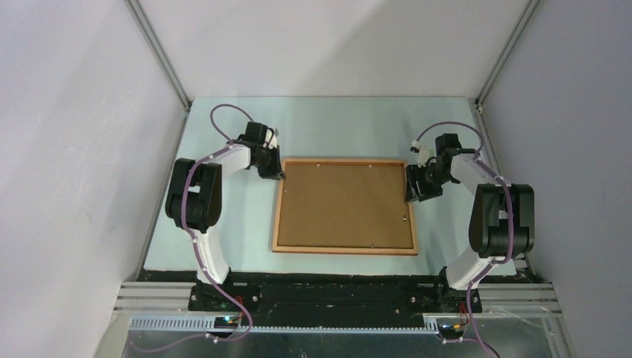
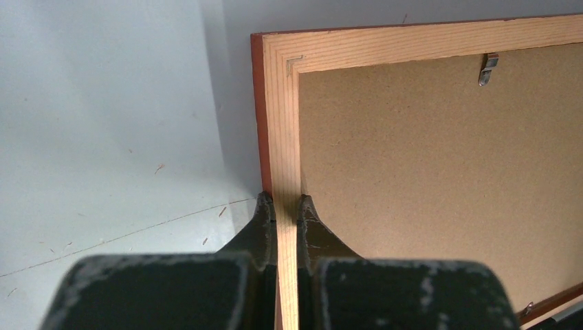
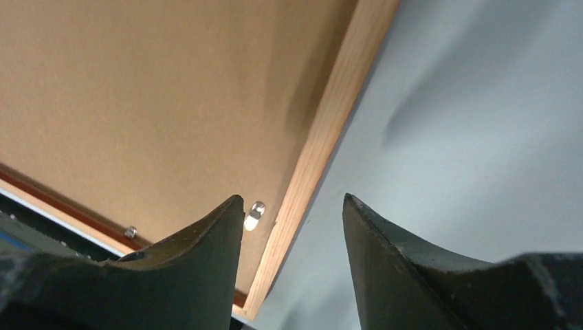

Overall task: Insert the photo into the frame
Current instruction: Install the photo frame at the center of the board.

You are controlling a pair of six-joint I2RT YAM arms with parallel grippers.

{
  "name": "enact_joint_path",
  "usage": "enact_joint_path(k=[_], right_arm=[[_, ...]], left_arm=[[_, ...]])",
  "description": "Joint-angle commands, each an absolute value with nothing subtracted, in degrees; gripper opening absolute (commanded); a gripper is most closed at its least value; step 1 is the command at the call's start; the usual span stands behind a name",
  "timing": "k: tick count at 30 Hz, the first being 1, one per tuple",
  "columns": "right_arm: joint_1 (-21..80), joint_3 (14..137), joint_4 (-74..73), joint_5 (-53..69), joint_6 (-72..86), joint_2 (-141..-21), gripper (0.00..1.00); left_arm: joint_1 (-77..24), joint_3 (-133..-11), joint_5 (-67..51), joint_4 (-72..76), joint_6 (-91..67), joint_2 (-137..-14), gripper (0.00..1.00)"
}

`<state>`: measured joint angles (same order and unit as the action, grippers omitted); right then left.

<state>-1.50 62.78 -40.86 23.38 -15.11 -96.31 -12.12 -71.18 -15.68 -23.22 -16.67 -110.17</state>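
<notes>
Two arms are flanking the frame (image 1: 343, 250), which is lying back-up at the centre of the table (image 1: 335, 127) with its brown backing board (image 1: 343, 205) showing, the left gripper (image 1: 279, 175) pinching the side rail near the 10 o'clock corner while the right gripper (image 1: 411, 194) is hovering, jaws spread, over the 2 o'clock edge.
</notes>
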Motion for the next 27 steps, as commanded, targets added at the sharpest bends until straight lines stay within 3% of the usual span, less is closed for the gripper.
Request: enact_joint_path(k=[1, 13, 27], right_arm=[[1.49, 58.70, -41.72, 20.45, -16.90, -91.03, 0.59], [8.26, 55.34, -39.64, 14.63, -15.15, -92.44, 0.58], [7.03, 53.87, -39.79, 14.41, -14.92, -90.49, 0.57]], left_arm=[[-12.84, -68.93, -18.74, -24.13, -16.53, -111.25, 0.00], [-12.86, -68.82, -18.65, -23.73, -15.92, -111.49, 0.00], [-12.88, -69.06, -18.97, -23.81, -15.69, -111.80, 0.00]])
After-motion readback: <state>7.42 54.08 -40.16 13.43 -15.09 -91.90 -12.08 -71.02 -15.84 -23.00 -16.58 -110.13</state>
